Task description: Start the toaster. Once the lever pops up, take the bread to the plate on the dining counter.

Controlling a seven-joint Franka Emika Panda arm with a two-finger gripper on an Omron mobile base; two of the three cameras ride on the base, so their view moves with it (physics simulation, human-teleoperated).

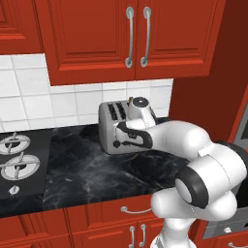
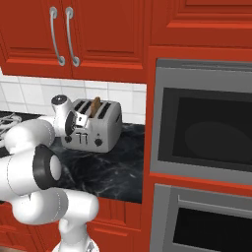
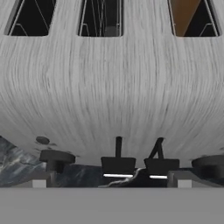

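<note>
Our hand (image 3: 109,183) hovers open above the toaster (image 2: 95,129) front, over its levers (image 3: 118,165), likely to press one. The bread (image 2: 96,106) stands in a slot of the toaster.

Arm hides the toaster's (image 1: 112,127) right half in the left base view; bread (image 3: 183,16) cut off at the hand view's top edge.
</note>
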